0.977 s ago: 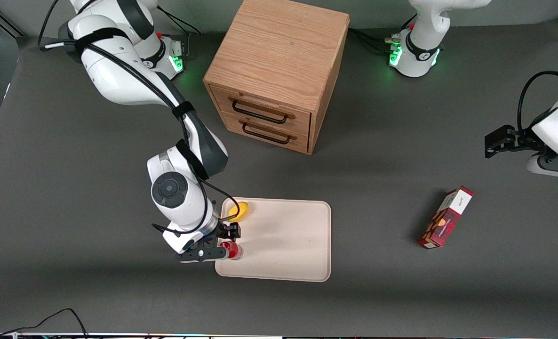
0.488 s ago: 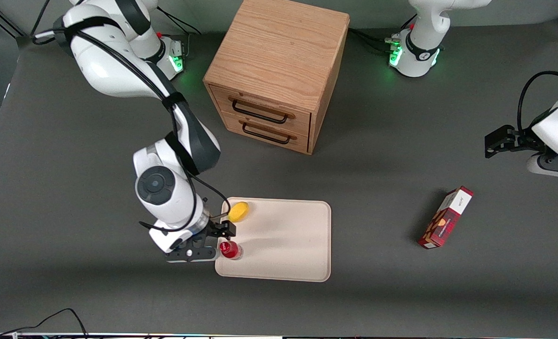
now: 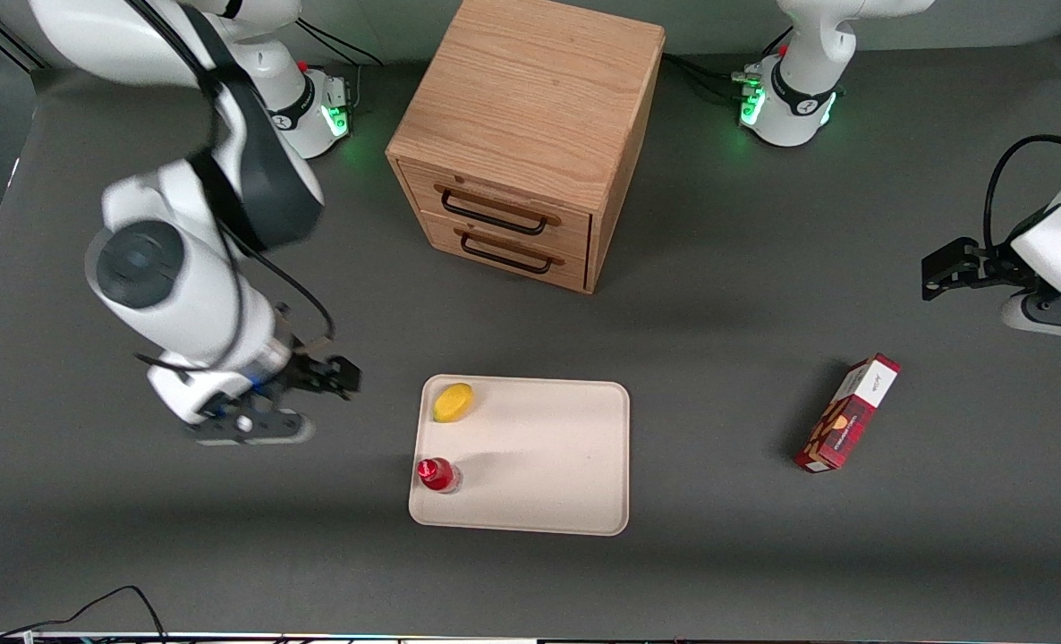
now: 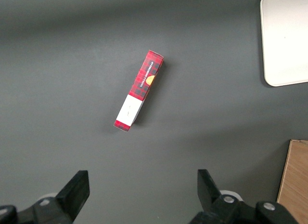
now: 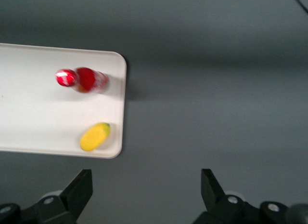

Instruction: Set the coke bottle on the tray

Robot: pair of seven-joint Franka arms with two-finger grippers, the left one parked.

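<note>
Front view, working from the picture's left edge across: my tool (image 3: 302,402) is up off the tabletop (image 3: 727,295) at the working arm's end, well apart from the tray (image 3: 539,465), with nothing in it. From the right wrist view the two fingers (image 5: 79,188) stand wide apart with only bare grey surface between them.

Next along is the tray, lying flat with one long side toward the front camera. The coke bottle (image 3: 438,475) stands upright on it, in the corner nearest the camera on the working arm's end, just inside the rim. The wrist cam shows it too (image 5: 82,80): red cap, red body, a bit blurry, sitting fully on the cream surface. A yellow fruit (image 3: 453,402) lies in the tray's other corner on that same end, farther from the camera than the bottle, and the two aren't touching. It shows in the wrist cam as well (image 5: 95,137).

Farther from the camera than the tray, near the middle of the tabletop, sits the wooden drawer cabinet (image 3: 530,116) with its two black handles facing the tray, both drawers closed.

Toward the parked arm's end a red plaid carton (image 3: 847,413) lies on its side on the tabletop, well apart from the tray. The left wrist view looks straight down on it (image 4: 138,91).
</note>
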